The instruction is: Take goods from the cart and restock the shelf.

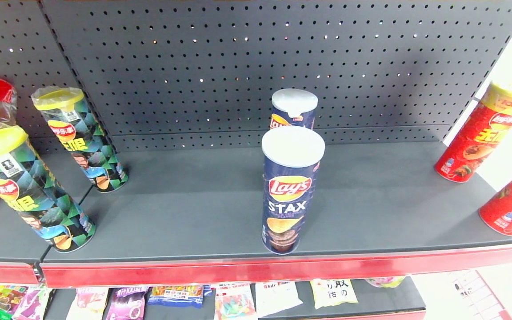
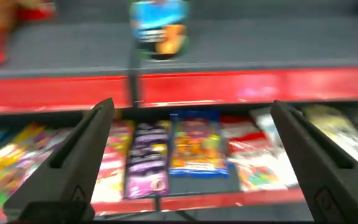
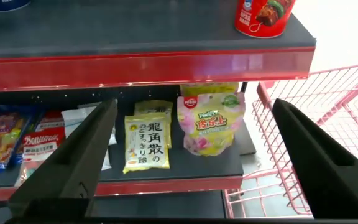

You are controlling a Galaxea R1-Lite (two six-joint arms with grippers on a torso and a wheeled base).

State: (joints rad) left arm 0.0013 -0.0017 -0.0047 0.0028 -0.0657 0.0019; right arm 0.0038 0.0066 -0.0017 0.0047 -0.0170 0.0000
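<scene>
Shelf: front can and rear can are stocked mid-shelf, in line.
Left gripper, right gripper: spread wide, nothing held.
Cart: beside the shelf; further goods are judged outstanding.

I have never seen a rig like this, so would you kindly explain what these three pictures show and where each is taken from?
This is a two-armed robot on wheels, restocking a shop shelf. The large picture comes from a camera on its head, looking down at the shelf. Two dark blue cans stand in the middle, one behind the other, with green-patterned cans on the left and red cans on the right. The other two pictures come from cameras on its wrists, each looking out through its own gripper. The left gripper and the right gripper are both open and hold nothing. Beyond them, snack bags lie on the lower shelf, and the right wrist view also shows the pink cart.
</scene>
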